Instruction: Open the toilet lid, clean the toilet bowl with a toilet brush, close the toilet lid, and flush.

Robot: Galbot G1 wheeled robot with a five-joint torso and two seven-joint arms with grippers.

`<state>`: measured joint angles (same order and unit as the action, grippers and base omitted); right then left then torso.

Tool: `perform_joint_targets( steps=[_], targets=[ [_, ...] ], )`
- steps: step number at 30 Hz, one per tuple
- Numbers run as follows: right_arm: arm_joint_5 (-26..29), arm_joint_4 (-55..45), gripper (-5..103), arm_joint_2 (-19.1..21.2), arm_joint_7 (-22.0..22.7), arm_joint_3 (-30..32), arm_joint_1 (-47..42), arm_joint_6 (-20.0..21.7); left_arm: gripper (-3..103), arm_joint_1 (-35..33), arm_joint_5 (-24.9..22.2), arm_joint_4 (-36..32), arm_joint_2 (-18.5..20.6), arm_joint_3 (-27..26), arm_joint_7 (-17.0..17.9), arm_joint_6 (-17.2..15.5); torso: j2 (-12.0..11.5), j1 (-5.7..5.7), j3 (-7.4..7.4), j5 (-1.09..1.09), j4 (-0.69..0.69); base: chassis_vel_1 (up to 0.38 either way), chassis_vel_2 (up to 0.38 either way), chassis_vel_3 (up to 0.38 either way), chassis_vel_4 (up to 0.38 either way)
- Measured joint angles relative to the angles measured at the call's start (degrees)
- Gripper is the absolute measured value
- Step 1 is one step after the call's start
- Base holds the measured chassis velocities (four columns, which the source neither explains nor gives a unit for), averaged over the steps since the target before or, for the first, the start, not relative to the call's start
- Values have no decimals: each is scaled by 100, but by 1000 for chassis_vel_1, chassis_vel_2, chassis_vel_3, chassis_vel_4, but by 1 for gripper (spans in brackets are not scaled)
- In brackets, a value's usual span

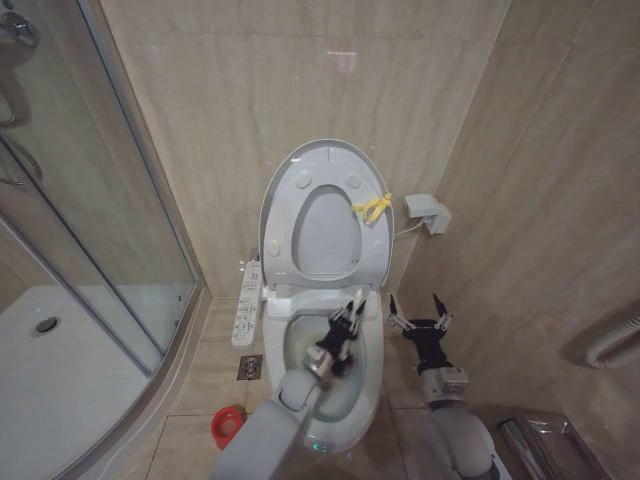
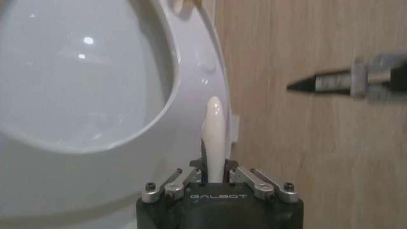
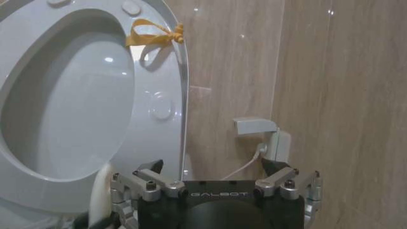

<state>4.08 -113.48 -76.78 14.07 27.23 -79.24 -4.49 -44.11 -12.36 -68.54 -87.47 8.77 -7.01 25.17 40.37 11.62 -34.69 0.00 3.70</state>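
Note:
The toilet lid stands raised against the wall with the seat ring folded up against it; a yellow tie hangs at its edge, also seen as the yellow tie. Below lies the white toilet bowl. My left gripper hovers over the bowl, shut on the toilet brush's white handle; the bristle head is visible in the bowl. The red holder cup sits on the floor left of the toilet. My right gripper waits open and holding nothing, right of the bowl, and shows again as the right gripper.
A glass shower enclosure and its white tray fill the left side. A control panel hangs beside the bowl, above a floor drain. A wall socket box and a metal bin are on the right.

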Motion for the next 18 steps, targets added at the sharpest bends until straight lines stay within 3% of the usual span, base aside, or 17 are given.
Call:
perform_joint_targets(
  steps=[9,18],
  targets=[
    [0,0,100,0,0,0,0,0,19,-27,94,583,7,12,-190,207,0,0,0,0,-2,0,0,0,0],
    [0,0,100,0,0,0,0,0,19,-549,142,-158,566,-260,-180,96,0,0,0,-1,-3,0,0,0,0]
  ],
)
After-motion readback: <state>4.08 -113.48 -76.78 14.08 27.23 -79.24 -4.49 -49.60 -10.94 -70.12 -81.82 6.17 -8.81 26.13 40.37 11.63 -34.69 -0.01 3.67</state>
